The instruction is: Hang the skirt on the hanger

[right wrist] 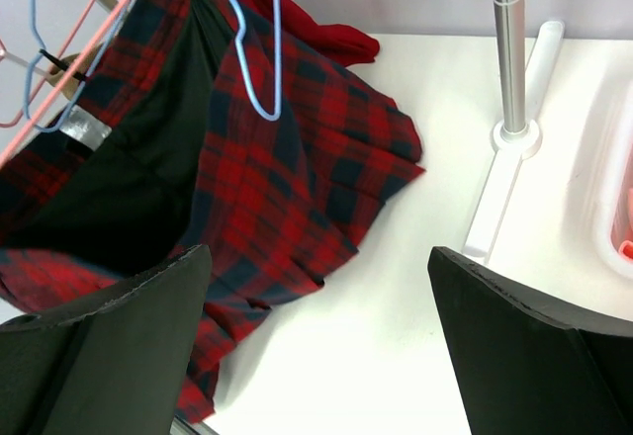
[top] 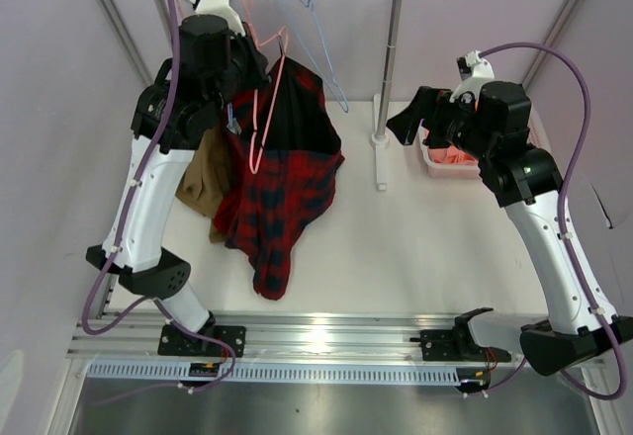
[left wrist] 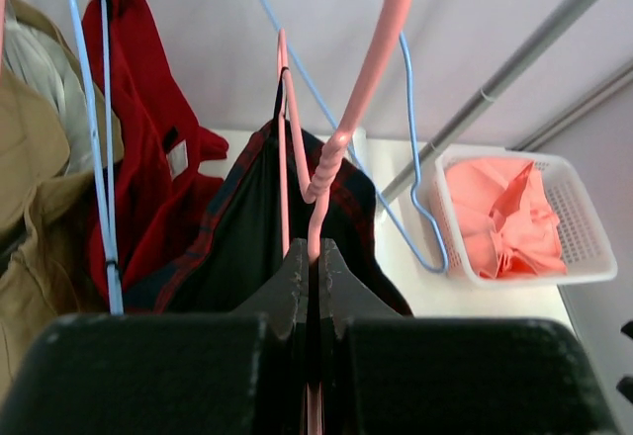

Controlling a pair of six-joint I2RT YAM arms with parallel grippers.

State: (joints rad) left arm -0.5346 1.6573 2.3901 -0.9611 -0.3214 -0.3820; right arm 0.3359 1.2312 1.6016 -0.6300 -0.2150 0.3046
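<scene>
Lilac walls enclose a white bench (top: 415, 247). At 2 o'clock on it, a white basket (left wrist: 584, 227) holds a crumpled salmon-pink cloth (left wrist: 499, 213). Toward 10 o'clock the plaid skirt (top: 287, 188) hangs at the pink hanger (left wrist: 371, 69), black lining showing, its lower end draped on the bench. Left fingers (left wrist: 287, 287) are pinched tight on the hanger's wire. Right fingers (right wrist: 129, 326) are spread wide with nothing between them, above the bench near the basket.
</scene>
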